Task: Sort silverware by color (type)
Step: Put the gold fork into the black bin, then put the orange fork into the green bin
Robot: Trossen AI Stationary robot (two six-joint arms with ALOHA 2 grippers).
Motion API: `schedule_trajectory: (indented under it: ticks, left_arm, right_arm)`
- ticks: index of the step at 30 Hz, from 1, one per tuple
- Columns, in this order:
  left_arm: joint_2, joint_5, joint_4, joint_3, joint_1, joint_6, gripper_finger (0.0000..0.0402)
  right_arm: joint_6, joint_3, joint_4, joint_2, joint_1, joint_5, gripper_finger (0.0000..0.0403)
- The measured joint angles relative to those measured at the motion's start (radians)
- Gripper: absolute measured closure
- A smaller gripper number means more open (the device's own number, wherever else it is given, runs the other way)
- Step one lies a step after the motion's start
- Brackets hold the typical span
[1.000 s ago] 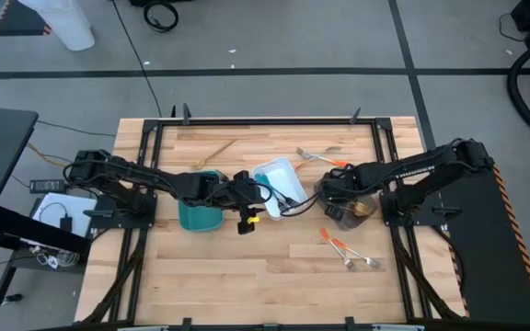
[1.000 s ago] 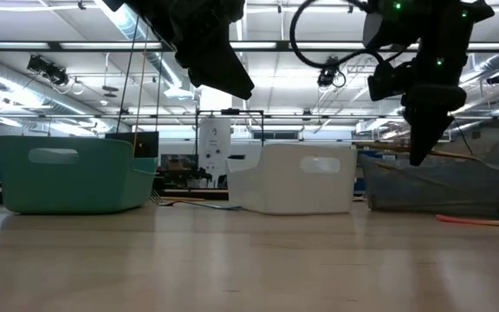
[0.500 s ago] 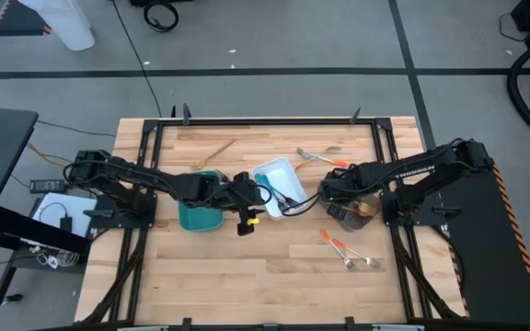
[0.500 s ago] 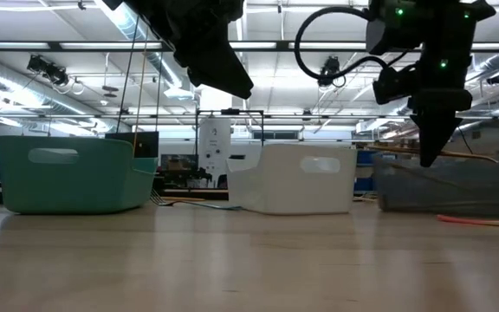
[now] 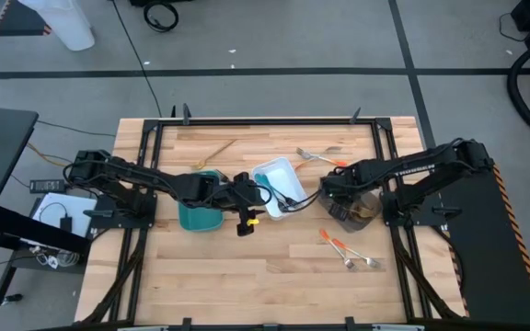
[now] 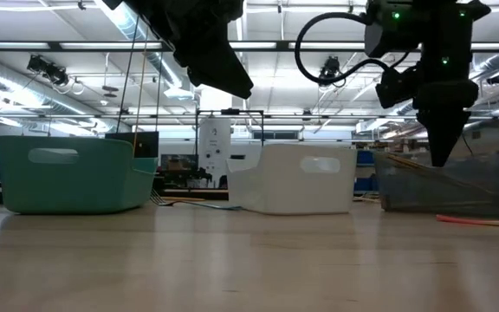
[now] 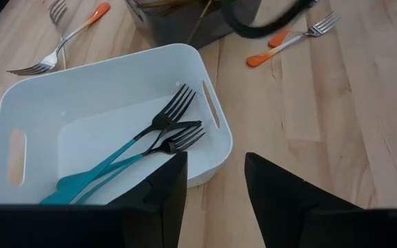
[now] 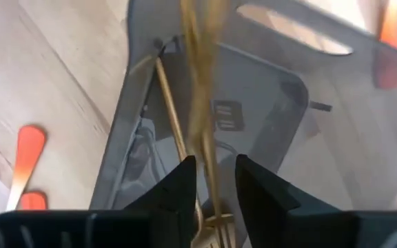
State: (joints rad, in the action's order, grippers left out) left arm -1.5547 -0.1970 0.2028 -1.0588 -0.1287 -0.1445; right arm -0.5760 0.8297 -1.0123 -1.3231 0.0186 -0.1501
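My right gripper hangs over the grey-brown tray and points down, open by a narrow gap. A blurred gold fork runs between its fingers, tines by the fingertips and handle reaching out over the tray's rim. Another gold piece lies in that tray. My left gripper waits open and empty above the near rim of the white tray, between it and the teal tray. Blue-handled forks lie in the white tray. My right gripper has the gold fork between its two fingers, which come from above. A gap shows beside the fork and the fork is blurred, so I cannot tell whether the fingers touch it.
Orange-handled forks lie on the wood near the table's far edge and near the grey-brown tray's near side. A gold piece lies far left of the white tray. A metal frame borders the table.
My right gripper has moved a little toward the table's right edge, over the grey-brown tray. The gold fork, which stuck out level from it, now slants down into that tray.
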Motion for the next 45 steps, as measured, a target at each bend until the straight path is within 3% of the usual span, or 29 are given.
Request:
schedule_trajectory:
  ticks: [5, 10, 20, 28, 34, 45]
  left_arm:
    - [0.000, 0.000, 0.000, 0.000, 0.000, -0.001, 0.0247]
    - [0.000, 0.000, 0.020, 0.000, 0.000, -0.007, 0.0247]
    - [0.000, -0.001, 0.221, -0.001, 0.000, -0.028, 0.0247]
    - [0.061, -0.074, 0.179, 0.053, -0.022, 0.081, 0.0247]
    - [0.109, -0.079, 0.009, 0.169, -0.051, 0.060, 0.0247]
    - [0.237, -0.240, 0.015, 0.234, -0.070, -0.001, 0.0247]
  right_arm:
    - [0.015, 0.054, -0.047, 0.000, -0.004, -0.020, 0.0294]
    - [0.132, 0.102, -0.050, 0.000, -0.007, -0.091, 0.0295]
    - [0.323, 0.199, -0.009, 0.001, -0.097, -0.133, 0.0296]
    - [0.515, 0.199, 0.179, 0.001, -0.293, -0.053, 0.0299]
    - [0.606, 0.197, 0.265, -0.025, -0.409, 0.045, 0.0303]
    - [0.674, 0.197, 0.421, -0.169, -0.450, 0.082, 0.0305]
